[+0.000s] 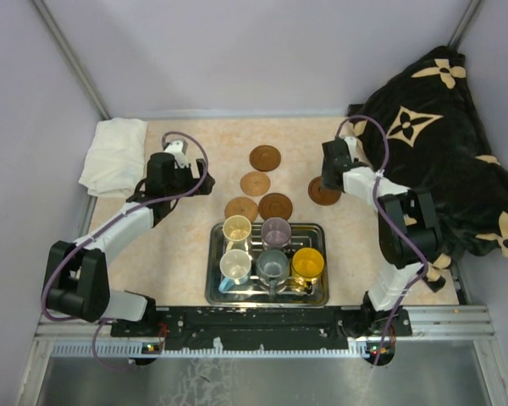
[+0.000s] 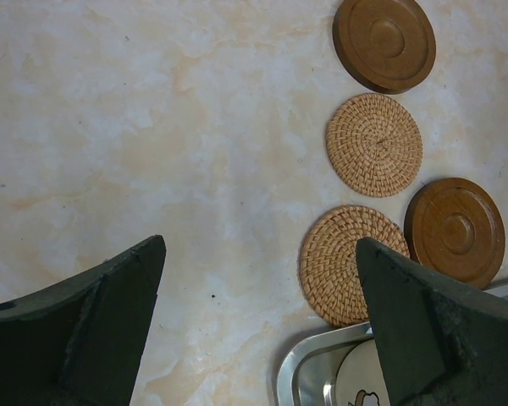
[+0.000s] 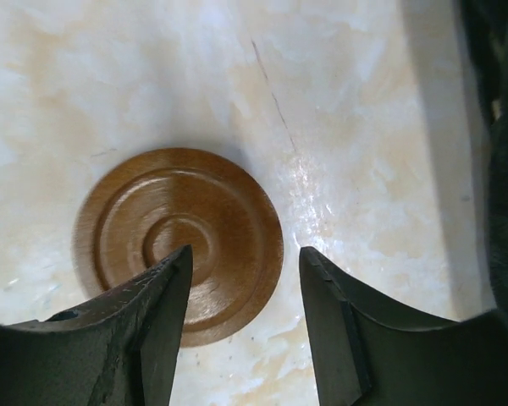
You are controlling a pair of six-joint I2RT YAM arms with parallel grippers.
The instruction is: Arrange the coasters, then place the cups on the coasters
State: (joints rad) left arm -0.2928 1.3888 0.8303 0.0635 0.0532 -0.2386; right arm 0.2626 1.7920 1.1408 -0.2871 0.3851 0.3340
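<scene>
Left arm (image 1: 123,222) and right arm (image 1: 366,180): white link covers, black joint housings. Purple cables (image 1: 205,156) run alongside. Fingers (image 2: 423,330) are dark wedges.

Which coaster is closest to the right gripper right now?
The dark wooden coaster lying alone at the far right, directly under the right gripper; the other four coasters are grouped mid-table.

Woven tan coasters (image 2: 373,145); ringed brown coaster (image 3: 179,245); black cloth (image 1: 432,173), cream flowers.
</scene>
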